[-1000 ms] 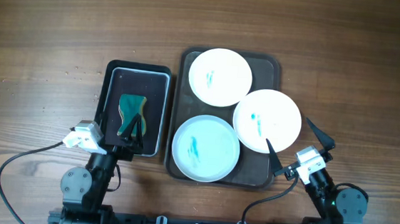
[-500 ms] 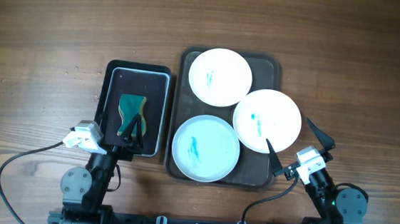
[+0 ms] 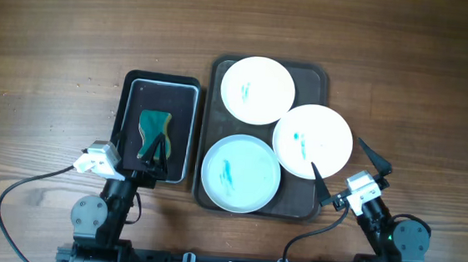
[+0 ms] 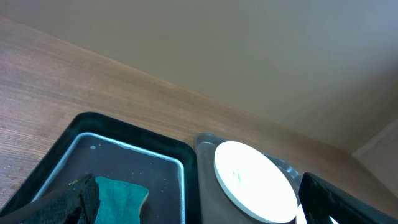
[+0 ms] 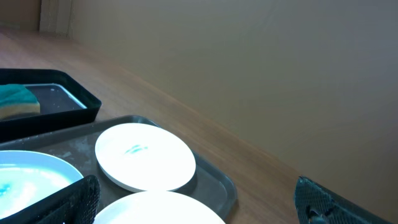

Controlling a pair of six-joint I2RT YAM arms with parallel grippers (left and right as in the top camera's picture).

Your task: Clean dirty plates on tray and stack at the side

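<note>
- Dark brown tray [image 3: 299,196], mid-worktop [image 3: 49,33]: it carries all three plates, so I count none as stacked at the side.
- Far plate [image 3: 258,91], at the tray's 12 o'clock: faint teal flecks in its middle, not yet wiped.
- Near plate [image 3: 241,172], at the tray's 7 o'clock: it has the broadest teal smear and is also unwiped.
- Right plate [image 3: 313,141], at the tray's 3 o'clock: it juts out past the tray's rim and shows short teal streaks.
- Sponge [image 3: 155,129], teal and yellow: it lies in the small black tray [image 3: 129,98], just beside the brown tray at its 9 o'clock.
- Left gripper [image 3: 155,152]: the jaws are spread wide and hold nothing. It is poised over the sponge's 6 o'clock end, well above it and not touching.
- Right gripper [image 3: 336,152]: the jaws are equally wide and empty. It sits at the right plate's 5 o'clock edge, with one finger reaching over the rim.
- Progress, as I judge it: the job is at its very start. Taking up the sponge, three wipes and three moves to a stack beside the tray all remain.
</note>
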